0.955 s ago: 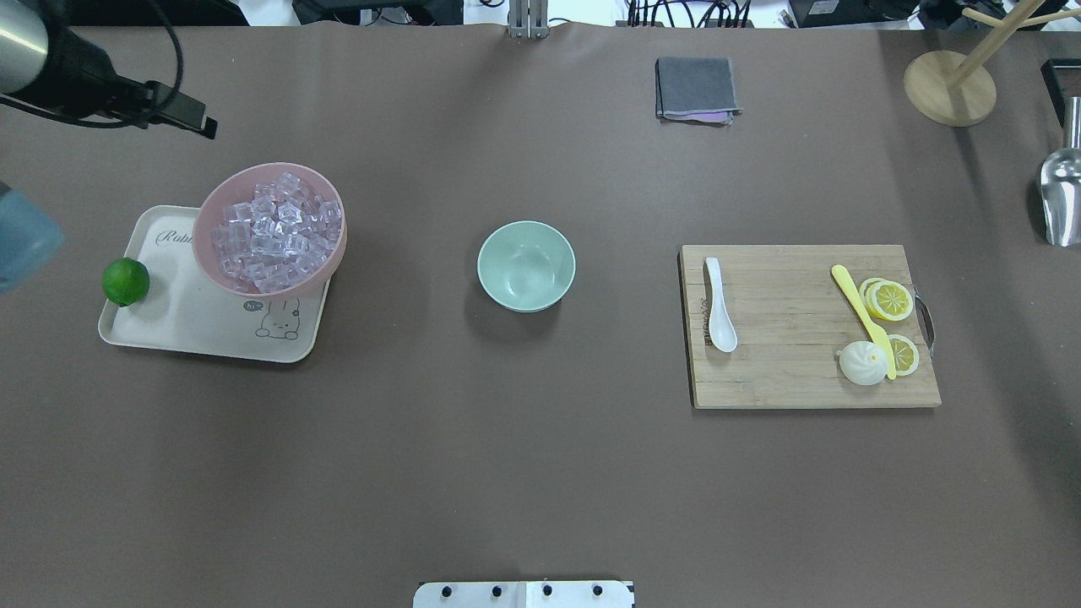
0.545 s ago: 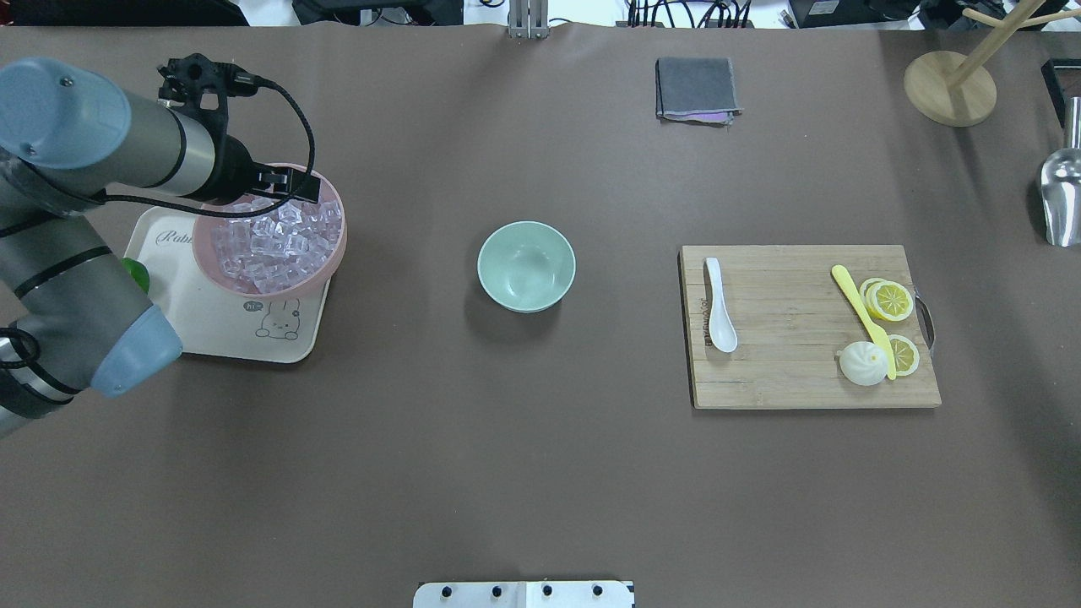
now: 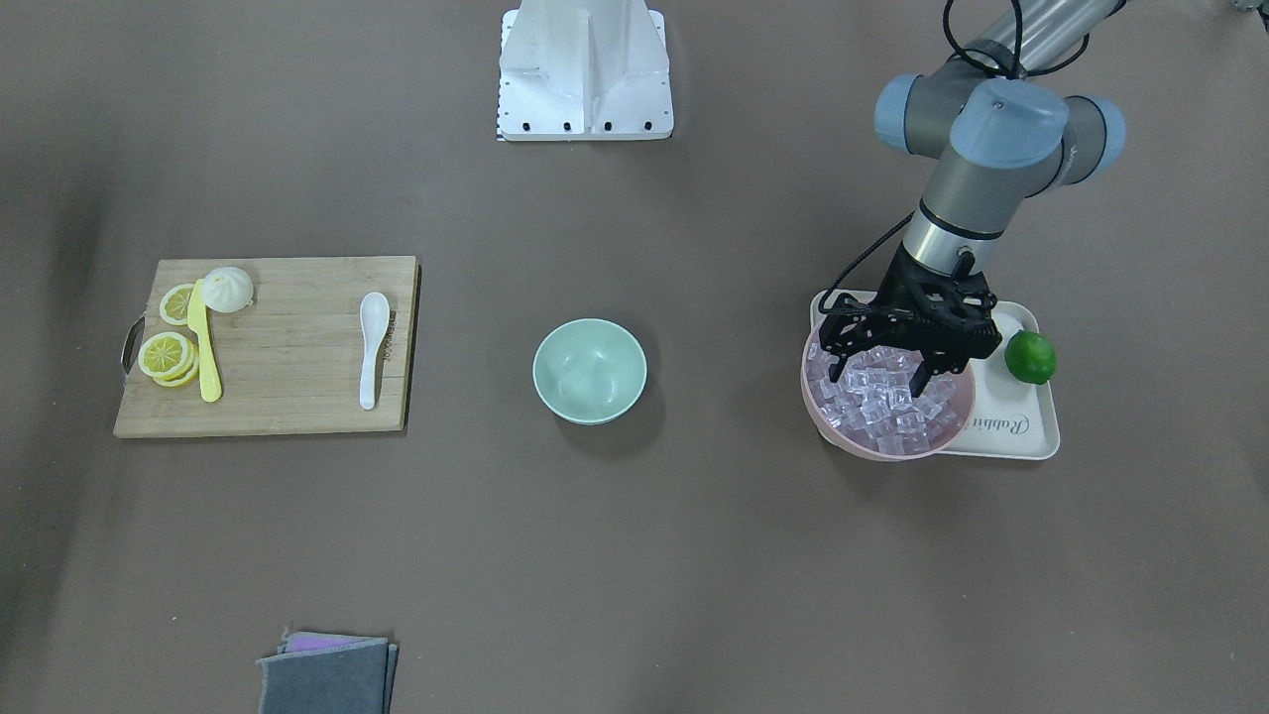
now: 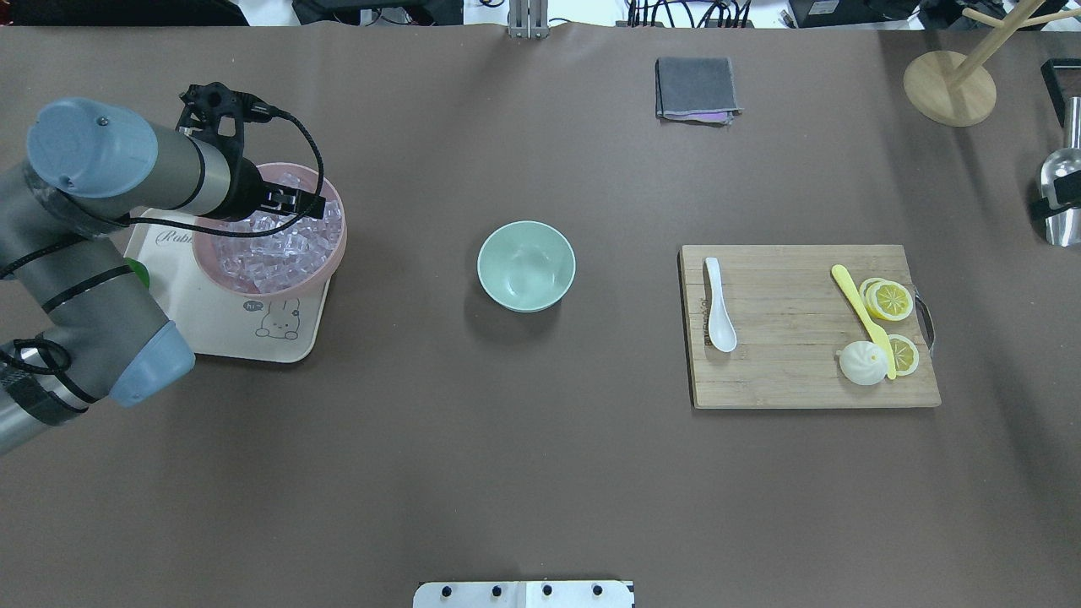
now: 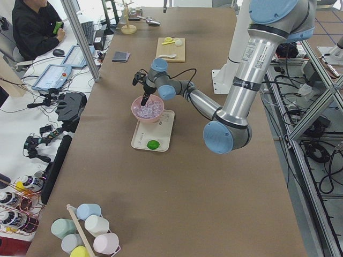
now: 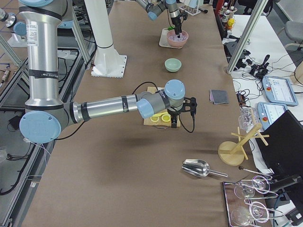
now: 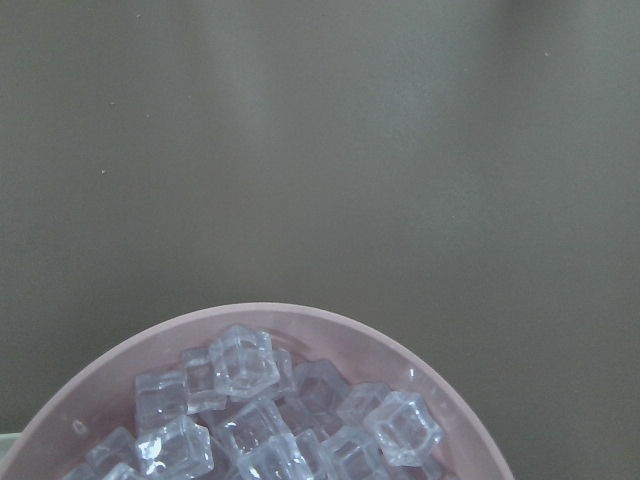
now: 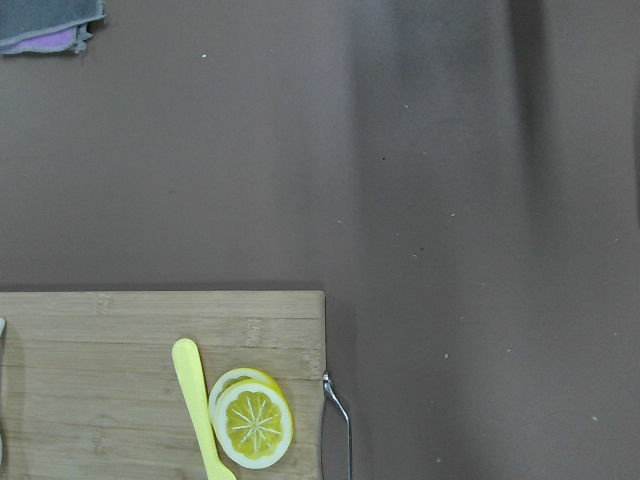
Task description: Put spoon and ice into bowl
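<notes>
The white spoon (image 3: 372,342) lies on the wooden cutting board (image 3: 288,397); it also shows in the overhead view (image 4: 719,308). The empty mint-green bowl (image 3: 590,369) stands at the table's middle (image 4: 526,264). Clear ice cubes (image 3: 882,412) fill the pink bowl (image 3: 872,448); the left wrist view shows them close up (image 7: 240,360). My left gripper (image 3: 885,382) is open, its fingers spread just over the ice, holding nothing. My right gripper (image 6: 180,116) hangs beyond the board's outer end; it is open.
The pink bowl stands on a cream tray (image 4: 211,329) with a green lime (image 3: 1029,357). The board also holds a yellow knife (image 4: 861,317), lemon slices (image 4: 891,300) and a white bun (image 4: 861,363). A grey cloth (image 4: 697,89), wooden stand (image 4: 950,84) and metal scoop (image 4: 1060,194) are at the far side.
My left arm has swung in from the table's left edge and brought its gripper over the pink bowl of ice. A dark part of the right arm has appeared at the overhead view's right edge.
</notes>
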